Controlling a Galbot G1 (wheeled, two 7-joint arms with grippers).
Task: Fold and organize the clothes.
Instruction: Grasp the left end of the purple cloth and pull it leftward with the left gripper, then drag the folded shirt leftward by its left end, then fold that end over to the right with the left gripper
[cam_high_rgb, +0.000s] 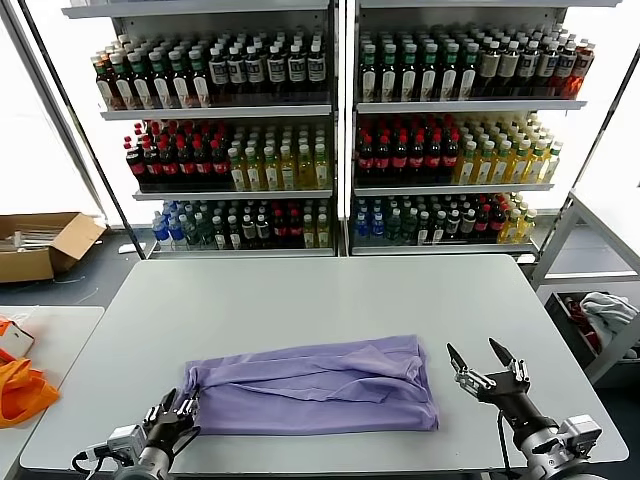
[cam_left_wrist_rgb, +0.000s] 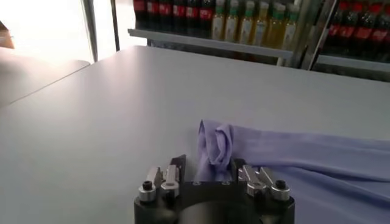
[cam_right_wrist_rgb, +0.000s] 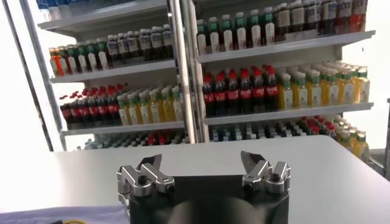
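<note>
The lavender T-shirt (cam_high_rgb: 315, 385) lies folded into a long wrinkled band across the near part of the grey table (cam_high_rgb: 320, 300). My left gripper (cam_high_rgb: 172, 412) is at the shirt's left end, low over the table. In the left wrist view the shirt's bunched end (cam_left_wrist_rgb: 214, 145) sits between the spread fingers (cam_left_wrist_rgb: 178, 165), and the jaws are not closed on it. My right gripper (cam_high_rgb: 487, 362) is open and empty, held above the table just right of the shirt's right edge. It also shows in the right wrist view (cam_right_wrist_rgb: 201, 165). The shirt's print and neck label are hidden.
An orange cloth (cam_high_rgb: 20, 390) lies on a side table at the left. A cardboard box (cam_high_rgb: 40, 245) sits on the floor behind it. Shelves of bottles (cam_high_rgb: 340, 130) stand behind the table. A grey-white clothes pile with red (cam_high_rgb: 605, 315) sits in a bin at the right.
</note>
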